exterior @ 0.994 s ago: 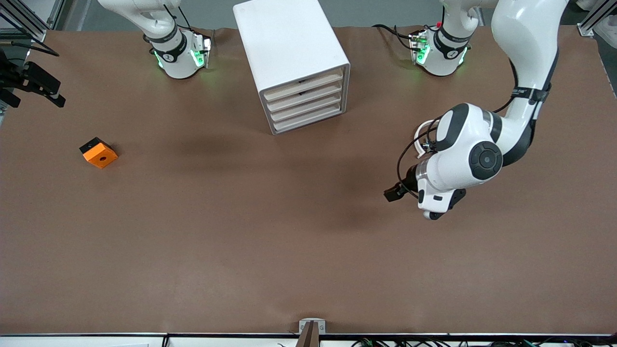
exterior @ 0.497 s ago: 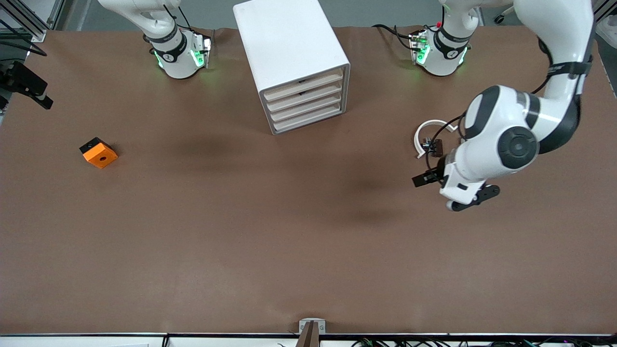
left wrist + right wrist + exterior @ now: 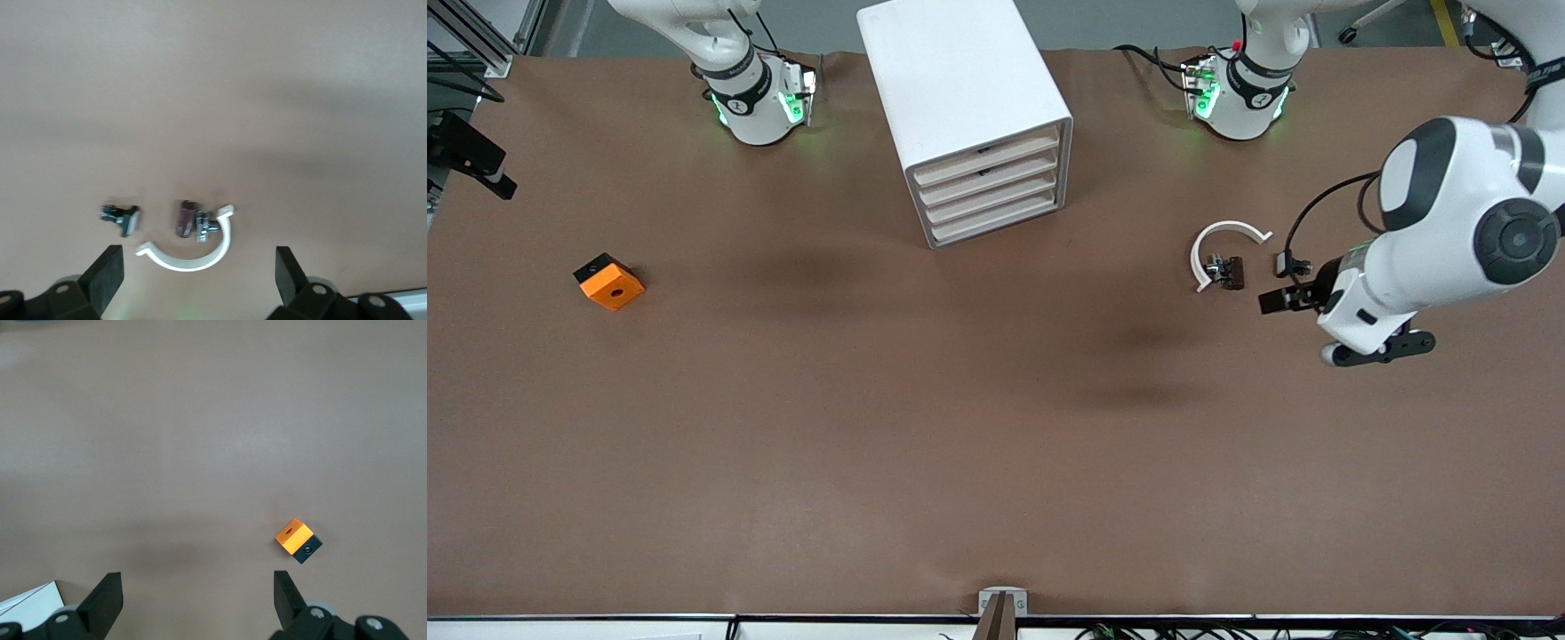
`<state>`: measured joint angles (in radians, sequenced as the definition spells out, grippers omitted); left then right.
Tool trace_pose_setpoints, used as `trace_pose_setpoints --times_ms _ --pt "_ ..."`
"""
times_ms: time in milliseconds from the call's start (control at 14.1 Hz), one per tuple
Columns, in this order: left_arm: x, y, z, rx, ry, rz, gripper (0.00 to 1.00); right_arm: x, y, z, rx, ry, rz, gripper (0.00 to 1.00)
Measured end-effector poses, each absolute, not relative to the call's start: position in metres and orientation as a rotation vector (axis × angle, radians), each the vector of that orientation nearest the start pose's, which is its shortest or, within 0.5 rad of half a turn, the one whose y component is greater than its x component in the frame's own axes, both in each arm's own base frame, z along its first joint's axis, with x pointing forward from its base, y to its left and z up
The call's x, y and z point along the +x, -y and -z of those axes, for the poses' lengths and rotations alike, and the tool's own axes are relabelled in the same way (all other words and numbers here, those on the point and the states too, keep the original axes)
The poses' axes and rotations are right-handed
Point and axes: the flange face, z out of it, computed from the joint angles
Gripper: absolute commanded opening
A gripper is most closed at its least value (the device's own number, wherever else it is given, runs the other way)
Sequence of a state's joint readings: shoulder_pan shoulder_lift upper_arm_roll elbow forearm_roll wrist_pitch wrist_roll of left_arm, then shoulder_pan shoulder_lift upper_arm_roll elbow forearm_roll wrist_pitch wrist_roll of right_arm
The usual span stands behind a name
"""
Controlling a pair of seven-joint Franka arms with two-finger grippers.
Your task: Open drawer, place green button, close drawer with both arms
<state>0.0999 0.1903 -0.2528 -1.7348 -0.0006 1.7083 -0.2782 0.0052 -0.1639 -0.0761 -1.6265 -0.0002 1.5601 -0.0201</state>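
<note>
Left gripper (image 3: 197,279) hovers, fingers spread, over the white arc (image 3: 1227,233) and small dark parts (image 3: 121,218). Right gripper (image 3: 193,599), also spread, hangs over the table's right-arm end, orange block (image 3: 609,283) nearby. The drawer (image 3: 996,224), lowest in the white cabinet (image 3: 951,80), is shut.

An orange block (image 3: 609,284) with a round hole in its top face and a black side lies on the brown table (image 3: 871,427) toward the right arm's end. Toward the left arm's end lies a white arc (image 3: 1221,244), an open half ring. A small black-brown part (image 3: 1227,269) sits inside its curve, touching or nearly touching it. Another small dark part (image 3: 1286,263) lies just beside the arc's open end.
</note>
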Motion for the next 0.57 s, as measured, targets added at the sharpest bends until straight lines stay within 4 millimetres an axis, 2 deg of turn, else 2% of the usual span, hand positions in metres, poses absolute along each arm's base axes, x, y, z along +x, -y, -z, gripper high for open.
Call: trace_pose_setpoints --times_ms 213,568 --pt "0.566 0.047 -0.472 -3.114 0.123 -0.31 1.0 0.499 0.035 -0.686 -3.13 -0.066 0.16 1.0" --pt "0.532 0.006 -0.484 -3.123 0.038 -0.305 1.0 0.5 0.029 -0.687 -3.131 -0.048 0.164 1.0"
